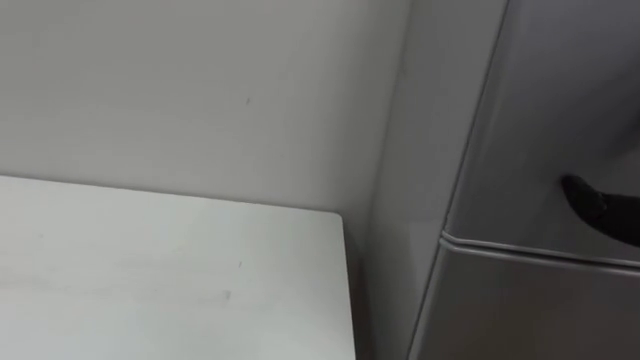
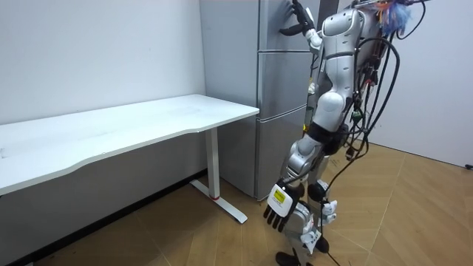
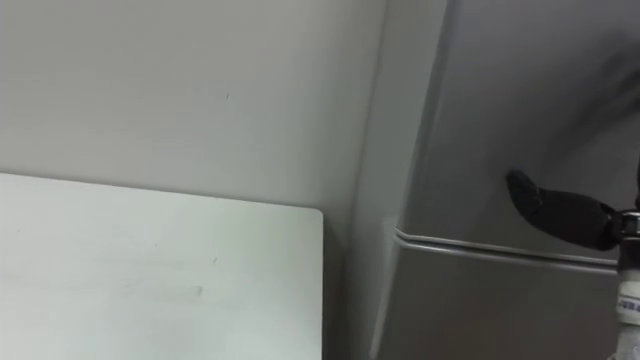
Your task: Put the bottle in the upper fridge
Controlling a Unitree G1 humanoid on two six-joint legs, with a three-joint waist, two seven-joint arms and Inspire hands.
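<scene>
grey fridge (image 1: 540,110): r hand (image 1: 606,212) touching (fingers (image 3: 560,212) straight)

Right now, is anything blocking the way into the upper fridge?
Yes. The upper door is shut, so the compartment is closed off. The right robot hand is open at the door's front. The left robot hand hangs open by the leg, holding nothing.
</scene>
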